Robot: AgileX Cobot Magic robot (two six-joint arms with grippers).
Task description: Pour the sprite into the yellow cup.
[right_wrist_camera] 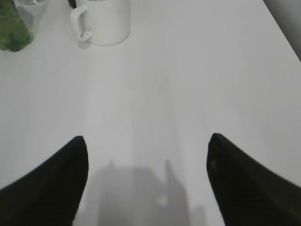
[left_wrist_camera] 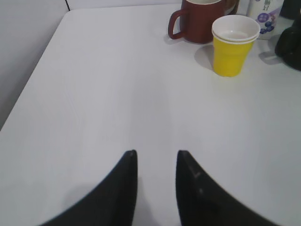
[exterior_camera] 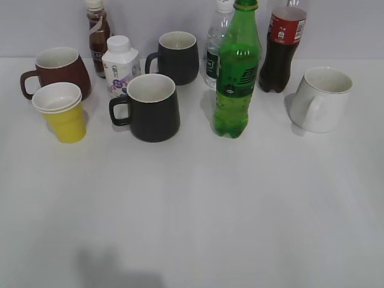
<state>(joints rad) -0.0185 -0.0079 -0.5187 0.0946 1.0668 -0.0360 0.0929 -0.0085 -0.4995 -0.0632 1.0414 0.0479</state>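
Note:
The sprite [exterior_camera: 236,72] is a tall green bottle standing upright right of the table's middle; its base shows at the top left of the right wrist view [right_wrist_camera: 14,30]. The yellow cup [exterior_camera: 63,112] stands at the left, in front of a dark red-brown mug [exterior_camera: 58,70]; it also shows in the left wrist view [left_wrist_camera: 233,44]. My left gripper [left_wrist_camera: 156,153] is open and empty over bare table, well short of the cup. My right gripper [right_wrist_camera: 148,139] is wide open and empty, well short of the bottle. Neither gripper shows in the exterior view.
Two black mugs [exterior_camera: 150,107] [exterior_camera: 176,57], a small white milk bottle [exterior_camera: 120,65], a brown drink bottle [exterior_camera: 98,33], a clear water bottle [exterior_camera: 217,42], a cola bottle [exterior_camera: 281,48] and a white mug [exterior_camera: 321,99] stand along the back. The white table [exterior_camera: 192,210] fills the front.

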